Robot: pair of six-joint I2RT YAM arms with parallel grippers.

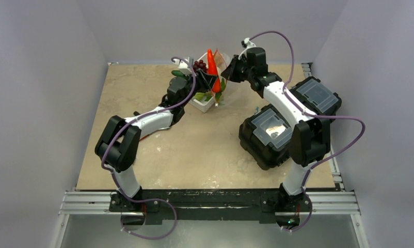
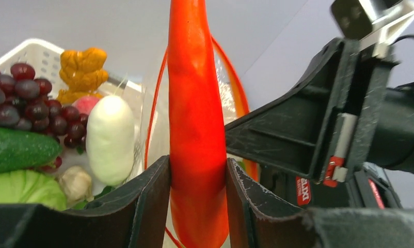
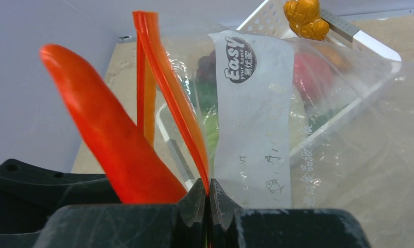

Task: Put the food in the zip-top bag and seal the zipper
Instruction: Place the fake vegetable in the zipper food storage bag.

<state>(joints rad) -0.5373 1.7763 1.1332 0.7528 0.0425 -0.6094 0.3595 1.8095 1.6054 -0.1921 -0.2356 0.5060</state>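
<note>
Plain pale grey-lilac walls (image 1: 40,77) close in the desk (image 1: 194,155) on its left, far and right edges. The desk's top is mottled beige, evenly lit. Aluminium rails (image 1: 86,202) run along its near edge.

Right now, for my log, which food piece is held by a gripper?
The orange carrot, clamped upright in the left gripper; the grapes, cucumber, cabbage and white oval piece lie in the white basket.

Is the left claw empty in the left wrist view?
No, the left claw is shut on the orange carrot, which stands upright in its grip.
</note>
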